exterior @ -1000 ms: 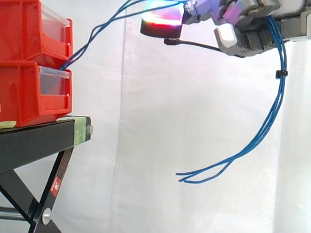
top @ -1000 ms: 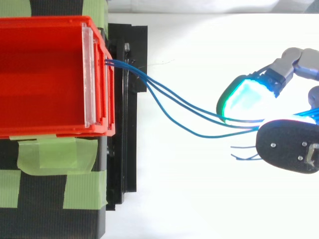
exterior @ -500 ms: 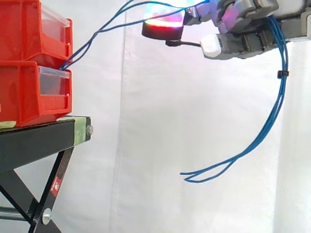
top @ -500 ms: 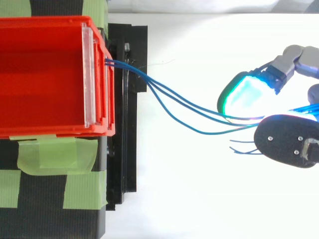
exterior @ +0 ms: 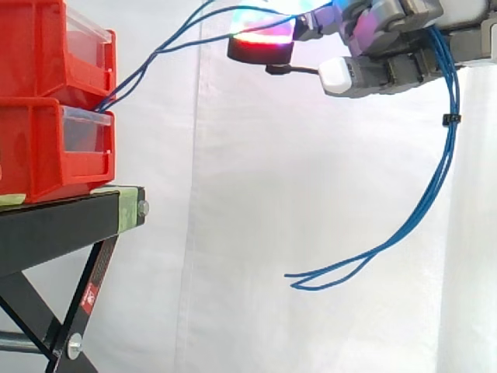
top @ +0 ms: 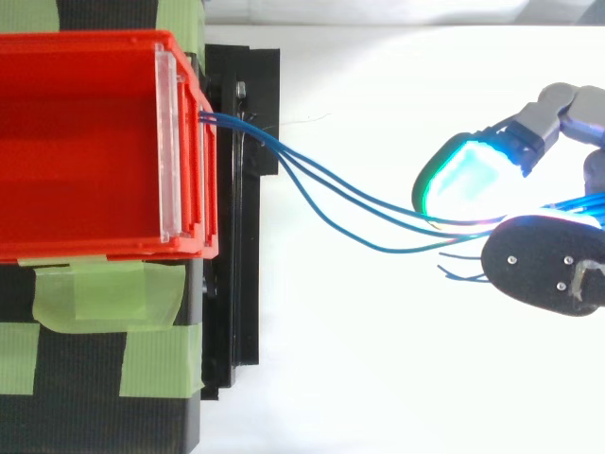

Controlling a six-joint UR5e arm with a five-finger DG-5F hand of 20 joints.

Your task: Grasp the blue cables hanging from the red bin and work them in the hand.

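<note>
the blue cables [exterior: 437, 180] rise from the red bin [top: 85, 142] into the hand [exterior: 380, 66], then drape behind it, ends dangling. the hand is clenched round them; one white fingertip [exterior: 335, 75] has swung outward, so it looks mid-kneading.

Several thin blue cables [exterior: 449, 101] out of red bin [top: 85, 142] front, fanned, rising rightward into curled hand [exterior: 388, 47]; past it drooping in long loose arc, bundled by small black clip [exterior: 448, 119], free ends hanging mid-air pointing left
</note>
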